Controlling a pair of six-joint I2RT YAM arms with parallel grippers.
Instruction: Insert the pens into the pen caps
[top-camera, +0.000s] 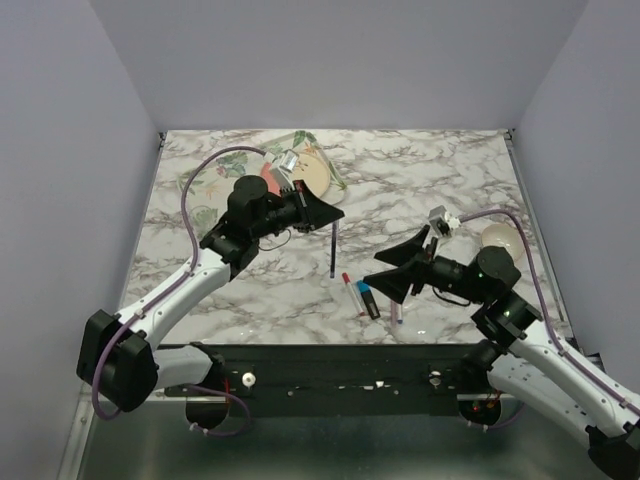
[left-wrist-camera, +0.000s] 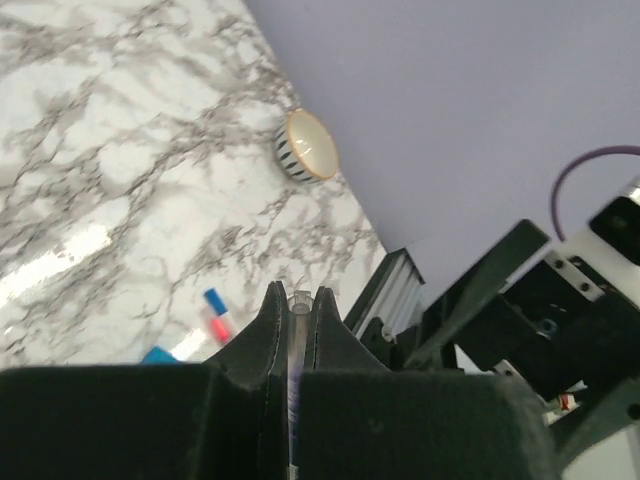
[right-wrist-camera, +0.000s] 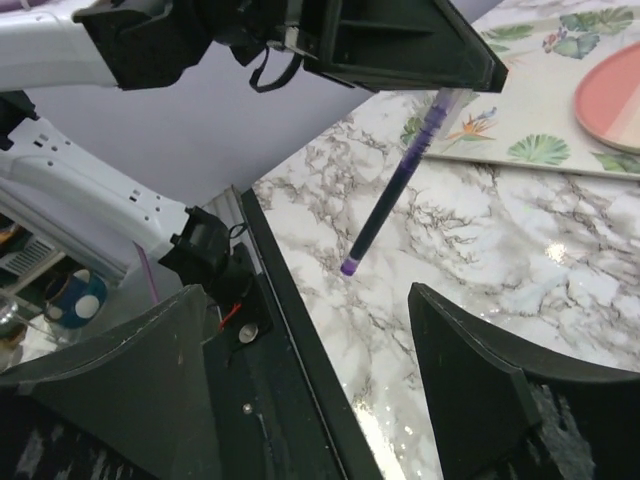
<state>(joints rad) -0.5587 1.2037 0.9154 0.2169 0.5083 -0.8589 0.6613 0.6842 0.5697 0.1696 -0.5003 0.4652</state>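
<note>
**Bright, even overhead light; nearest parts dark and soft**

Seen from above, soft white light fell evenly on the glossy white-and-grey marbled tabletop (top-camera: 430, 180) and the plain lilac walls (top-camera: 330, 60). Shadows beneath the arms were faint and short. Pale patches of glare shone on the marble in both wrist views. In the left wrist view, the black two-finger left gripper (left-wrist-camera: 296, 300) sat close to the lens as a dark, blurred mass, while the table beyond looked fairly sharp. In the right wrist view, the slim purple pen (right-wrist-camera: 393, 185) was crisp, and the black right gripper (right-wrist-camera: 305, 300) was underlit, showing little detail.
</note>
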